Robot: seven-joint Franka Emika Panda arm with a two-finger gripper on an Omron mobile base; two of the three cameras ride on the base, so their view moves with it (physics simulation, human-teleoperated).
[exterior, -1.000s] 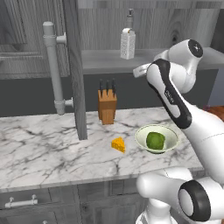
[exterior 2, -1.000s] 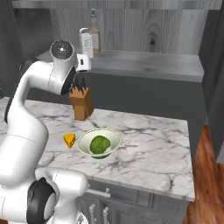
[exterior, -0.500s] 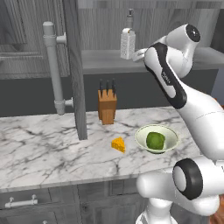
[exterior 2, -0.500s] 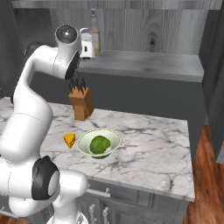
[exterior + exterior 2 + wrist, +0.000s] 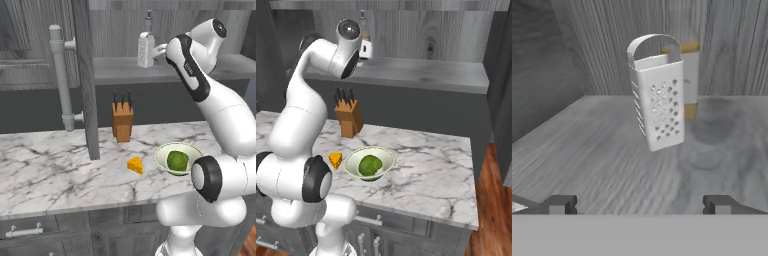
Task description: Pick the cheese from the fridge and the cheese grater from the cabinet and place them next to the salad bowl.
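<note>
The cheese grater [image 5: 657, 95], a white-grey box with dark holes and a top handle, stands upright on the shelf of the cabinet [image 5: 120, 75]. It is centred ahead of my gripper [image 5: 639, 205], which is open and a short way off, with nothing between the fingertips [image 5: 559, 204]. From the left base view the gripper [image 5: 157, 50] sits just right of the grater [image 5: 145, 50] at shelf height. The cheese [image 5: 135, 165] lies on the marble counter, just left of the salad bowl [image 5: 177, 159]. In the right base view I see the cheese [image 5: 335, 160] and bowl [image 5: 370, 163].
A bottle with a pale label [image 5: 688, 75] stands right behind the grater. The open cabinet door [image 5: 85, 80] with its long handle [image 5: 62, 75] hangs over the counter. A knife block [image 5: 122, 122] stands under the shelf. Open wooden floor borders the counter's right end.
The arm has swung up and toward the cabinet shelf, bringing the open gripper close to the grater. Cheese, bowl and grater have not moved.
</note>
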